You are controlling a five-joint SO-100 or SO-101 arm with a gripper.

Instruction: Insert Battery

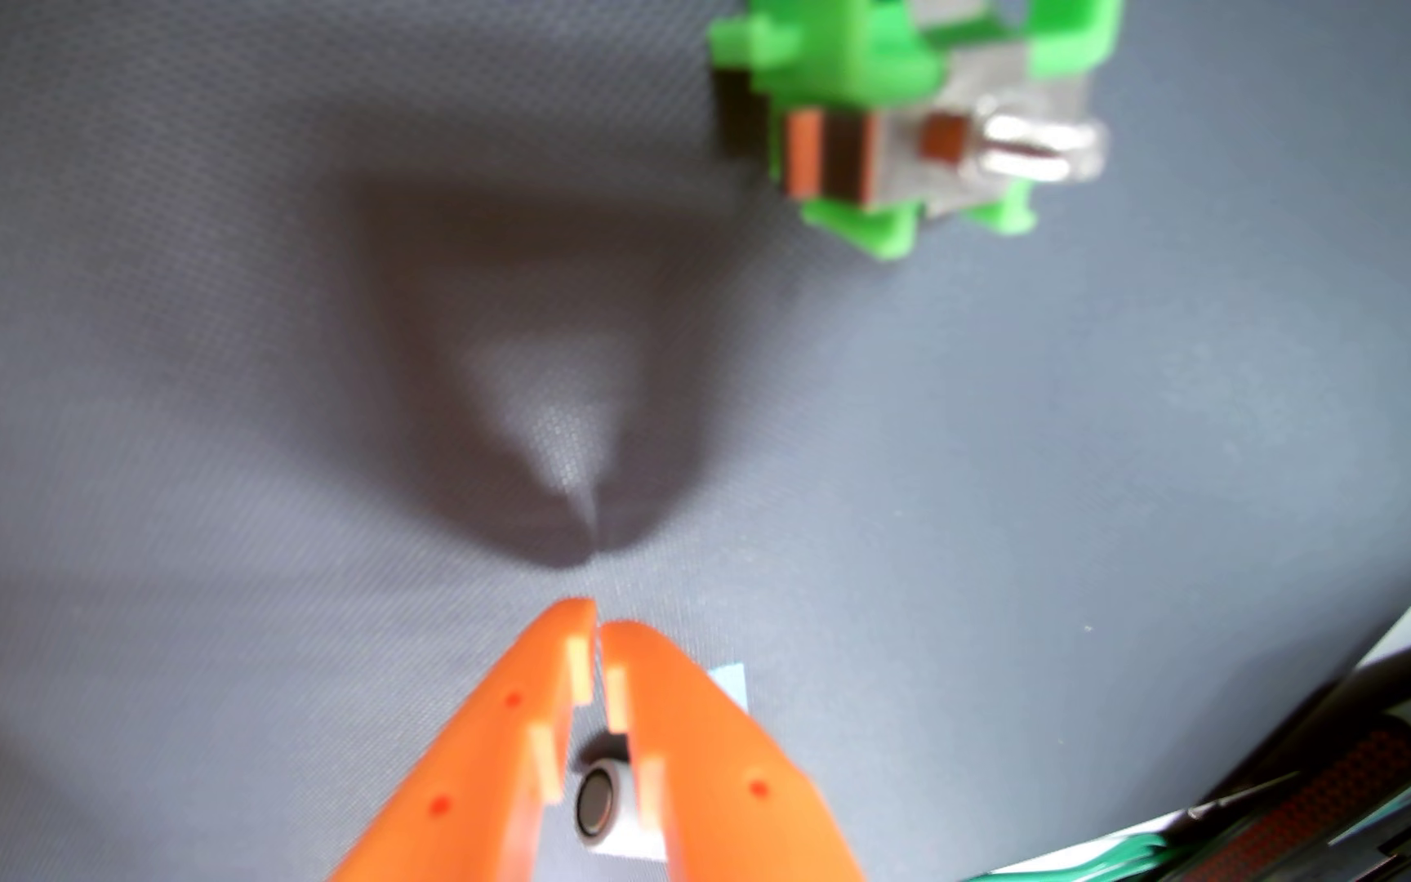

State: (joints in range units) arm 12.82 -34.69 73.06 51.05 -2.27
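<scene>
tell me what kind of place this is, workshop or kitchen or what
Probably a hobby electronics bench: a grey woven mat covers the surface, a green printed holder with metal contacts sits at the top, and a small battery lies under the orange fingers.

My gripper (598, 626) in the wrist view: two bright orange plastic fingers (464, 763), smooth and tapering to blunt rounded tips. Each outer face carries small red-orange dots, likely recessed screw or pin spots; blur keeps me from saying which. Along the inner edges I see lighter orange steps, short and rectangular, two per finger. Surface looks matte, like printed plastic.
</scene>
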